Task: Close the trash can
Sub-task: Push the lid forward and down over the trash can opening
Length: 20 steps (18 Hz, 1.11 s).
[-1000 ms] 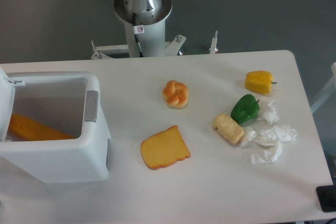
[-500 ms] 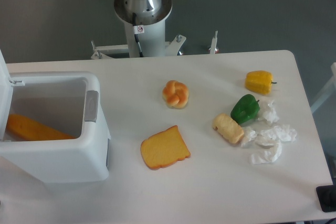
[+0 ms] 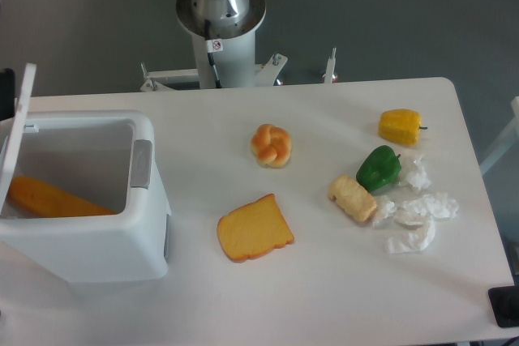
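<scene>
The trash can (image 3: 89,241) is a big white bin at the table's left front, and its top is open. Its flat white lid (image 3: 19,123) stands almost upright along the left rim, seen edge-on. A grey latch tab (image 3: 142,164) sits on the right rim. An orange food piece (image 3: 47,198) lies inside. Only a dark sliver at the left frame edge behind the lid shows of what may be my gripper (image 3: 5,91). Its fingers are hidden.
On the table (image 3: 324,297) lie a toast slice (image 3: 254,228), a knotted bun (image 3: 272,145), a pale pastry (image 3: 352,198), a green pepper (image 3: 379,168), a yellow pepper (image 3: 401,126) and crumpled tissues (image 3: 418,216). The arm's base (image 3: 220,14) stands behind the far edge.
The lid has swung up from lying back off the left edge to nearly upright. A dark shape has come into view behind it.
</scene>
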Available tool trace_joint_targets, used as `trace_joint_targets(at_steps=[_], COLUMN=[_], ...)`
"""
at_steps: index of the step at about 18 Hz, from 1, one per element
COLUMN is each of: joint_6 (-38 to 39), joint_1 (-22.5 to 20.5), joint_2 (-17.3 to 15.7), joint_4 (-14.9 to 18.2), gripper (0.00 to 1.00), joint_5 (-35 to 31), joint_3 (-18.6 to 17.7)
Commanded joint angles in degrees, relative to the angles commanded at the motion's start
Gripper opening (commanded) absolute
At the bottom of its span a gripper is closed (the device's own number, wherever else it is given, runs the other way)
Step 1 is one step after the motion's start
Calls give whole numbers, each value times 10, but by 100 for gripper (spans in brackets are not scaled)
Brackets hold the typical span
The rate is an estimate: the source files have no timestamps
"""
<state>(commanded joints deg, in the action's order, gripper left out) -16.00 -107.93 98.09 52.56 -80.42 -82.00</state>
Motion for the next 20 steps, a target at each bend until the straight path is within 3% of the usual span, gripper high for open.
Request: trace_joint_targets(at_steps=[7, 20], joint_6=[-52, -47], joint_1=[-23, -68], joint_2=[-4, -4], joint_4=[-1, -1], gripper=[100, 100], joint_5=[-4, -16], joint_3=[-42, -50])
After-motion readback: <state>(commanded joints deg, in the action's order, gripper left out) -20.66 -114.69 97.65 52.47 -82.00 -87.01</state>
